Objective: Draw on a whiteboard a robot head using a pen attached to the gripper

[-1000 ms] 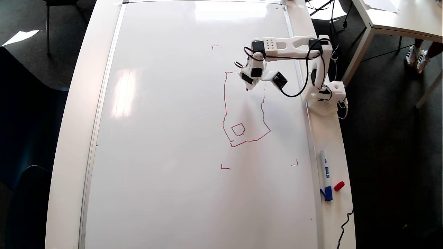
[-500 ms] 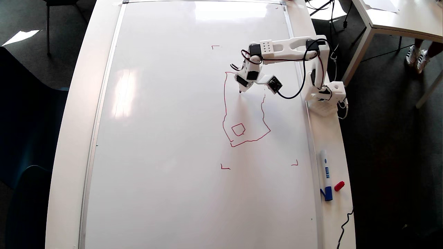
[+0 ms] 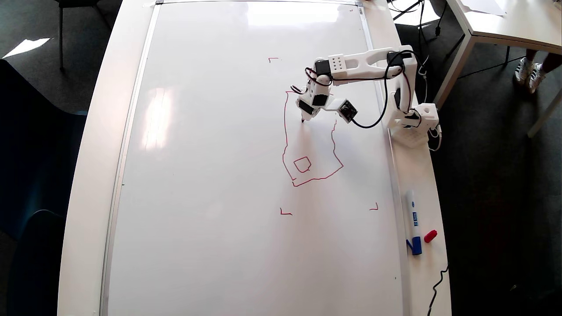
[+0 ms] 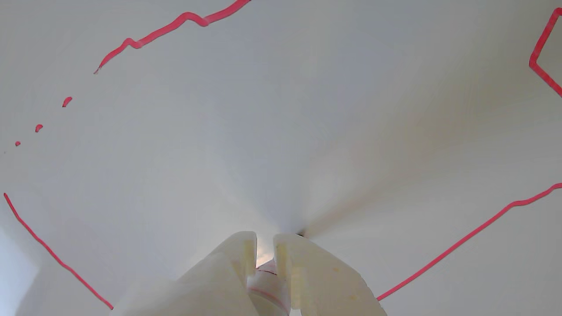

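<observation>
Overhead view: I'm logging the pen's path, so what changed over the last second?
The gripper carrying the pen slid left and slightly down in the overhead view, into the robot head outline near its left edge. No new line shows. The blue-capped marker and red cap stayed beside the whiteboard.

In the overhead view the arm reaches from its base at three o'clock toward nine o'clock, elbow raised and wrist bent down. The end effector (image 3: 303, 118) points toward seven o'clock. In the wrist view its two fingers (image 4: 307, 272) stand nearly together, a narrow gap between them.
</observation>
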Robot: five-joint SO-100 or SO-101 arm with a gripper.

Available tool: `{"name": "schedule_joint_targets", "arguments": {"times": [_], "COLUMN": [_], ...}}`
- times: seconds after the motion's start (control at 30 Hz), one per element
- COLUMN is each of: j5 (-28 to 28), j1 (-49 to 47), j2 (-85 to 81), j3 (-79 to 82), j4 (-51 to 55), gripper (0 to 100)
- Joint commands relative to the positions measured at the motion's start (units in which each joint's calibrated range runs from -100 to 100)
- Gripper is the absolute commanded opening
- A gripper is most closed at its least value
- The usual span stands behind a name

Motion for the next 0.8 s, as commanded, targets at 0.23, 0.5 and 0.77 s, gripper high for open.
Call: {"name": "schedule_joint_targets", "arguments": {"times": [0.23,0.5,0.77], "j5": [-0.24,0.03,1.91], "j1": [-0.08,0.36,1.98], "j2": [0.72,1.22,0.38], "j3": [-0.96,-2.6,-2.6], "j4": [-5.71,-5.71,-5.18], "gripper": [1,1,1]}}
